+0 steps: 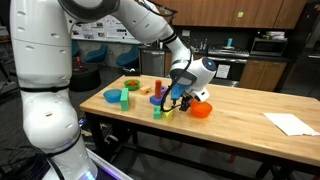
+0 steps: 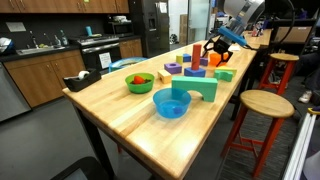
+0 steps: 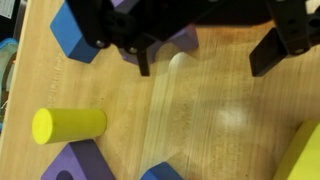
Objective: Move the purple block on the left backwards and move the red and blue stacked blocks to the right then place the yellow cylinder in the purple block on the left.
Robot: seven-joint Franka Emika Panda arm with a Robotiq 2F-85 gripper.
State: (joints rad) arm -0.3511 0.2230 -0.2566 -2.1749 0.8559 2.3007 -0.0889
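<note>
No legible text, labels, brand marks, numbers or signs found in any view; small wall postings too blurred to read.

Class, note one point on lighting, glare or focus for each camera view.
Wrist view: a pale glare streak crosses the wooden table; the gripper, jaws open, is a dark silhouette; the yellow cylinder is evenly lit. In both exterior views, even indoor light, only faint shadows.
</note>
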